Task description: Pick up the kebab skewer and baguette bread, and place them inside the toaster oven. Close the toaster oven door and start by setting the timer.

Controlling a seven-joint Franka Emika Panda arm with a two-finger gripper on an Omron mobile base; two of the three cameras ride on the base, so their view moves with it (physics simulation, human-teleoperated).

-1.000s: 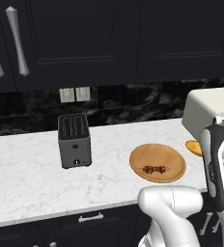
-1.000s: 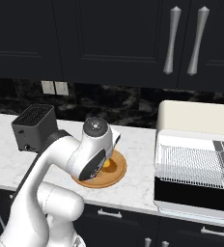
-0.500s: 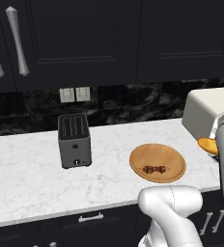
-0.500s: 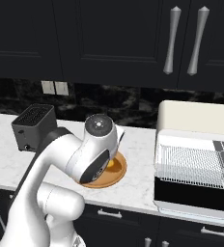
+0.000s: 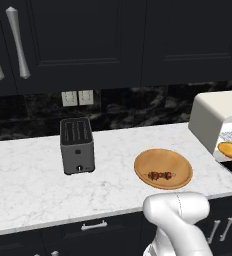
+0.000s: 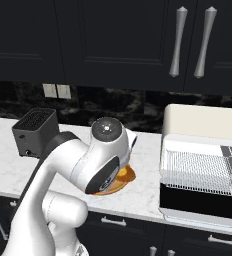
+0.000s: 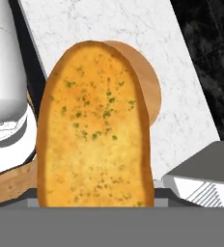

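The marble counter (image 5: 33, 185) stretches wide under dark cabinets (image 5: 118, 40), and at its right end sits the toaster oven (image 6: 203, 165), cream-white, its door (image 6: 195, 200) dropped open and the wire rack showing. The arm (image 6: 83, 170) rises from the base, elbow folded high over the counter's front edge, forearm reaching right toward the oven. The slot toaster (image 5: 77, 145) stands well to the left. The round wooden plate (image 5: 163, 168) lies between toaster and oven, the kebab skewer (image 5: 159, 175) resting on its front half. The baguette bread (image 7: 94, 125) looms large in the hand view, clamped in the part-spread gripper; in the left base view it hangs just before the oven's mouth.
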